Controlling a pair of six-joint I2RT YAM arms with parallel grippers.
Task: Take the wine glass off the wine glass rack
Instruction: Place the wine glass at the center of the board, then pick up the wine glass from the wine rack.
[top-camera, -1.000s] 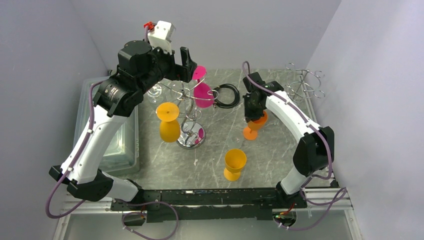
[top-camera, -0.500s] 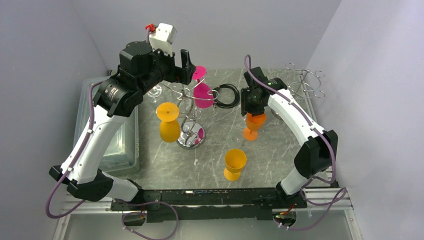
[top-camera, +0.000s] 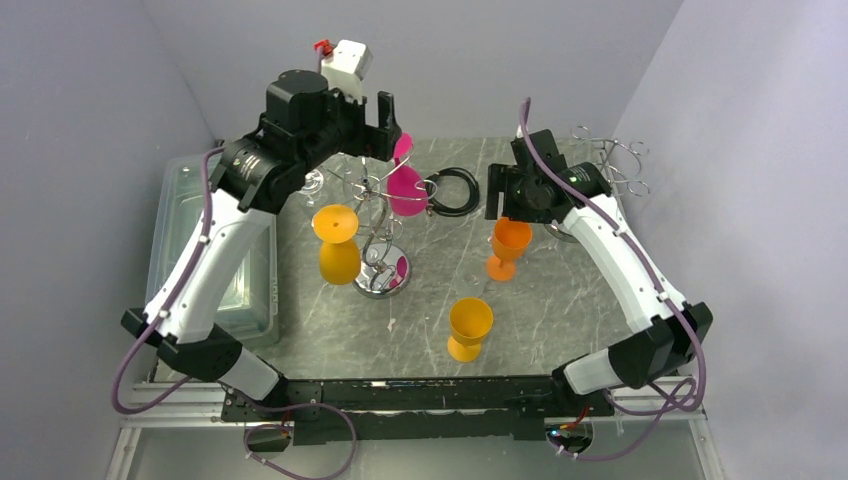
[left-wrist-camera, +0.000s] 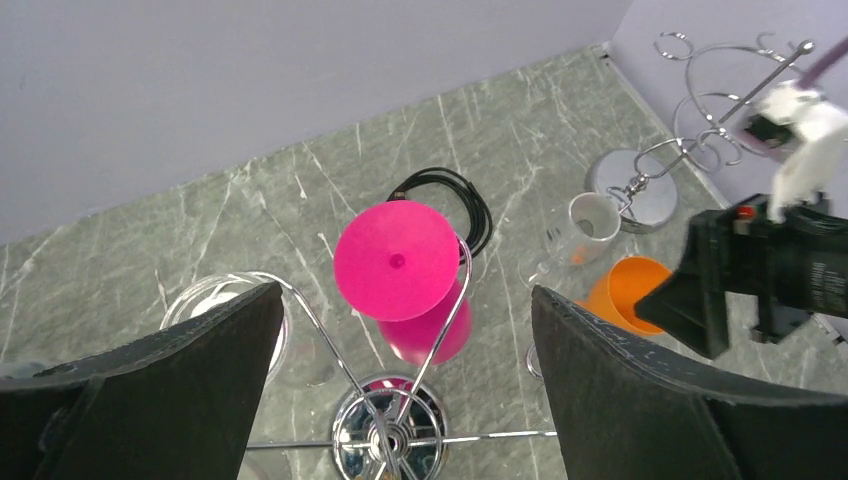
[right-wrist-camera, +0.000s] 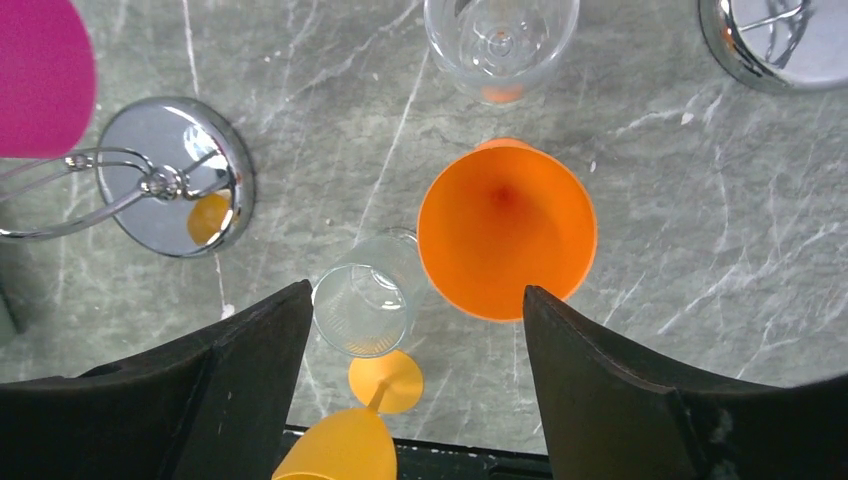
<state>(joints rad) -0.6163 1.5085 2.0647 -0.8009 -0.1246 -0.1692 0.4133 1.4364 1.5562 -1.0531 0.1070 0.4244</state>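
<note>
Wine glass rack (top-camera: 380, 272) is standing mid-bench (top-camera: 540, 310). It is carrying a pink wine glass (top-camera: 405, 186) and an amber glass (top-camera: 338, 250), both hanging foot-up.

Left claw (top-camera: 385, 125) is hovering over the pink wine glass, jaws released and spread wide. The left wrist view is showing the pink foot lying between the fingers (left-wrist-camera: 180, 390) and touching neither, which the overhead view is not settling.

Right claw (top-camera: 505, 208) is hanging above an upright orange glass (top-camera: 508, 245) on the bench, jaws released, gripping nothing. The right wrist view is plainly showing a clear glass (right-wrist-camera: 365, 308) just beside the orange glass, which the overhead view is hardly rendering.
</note>
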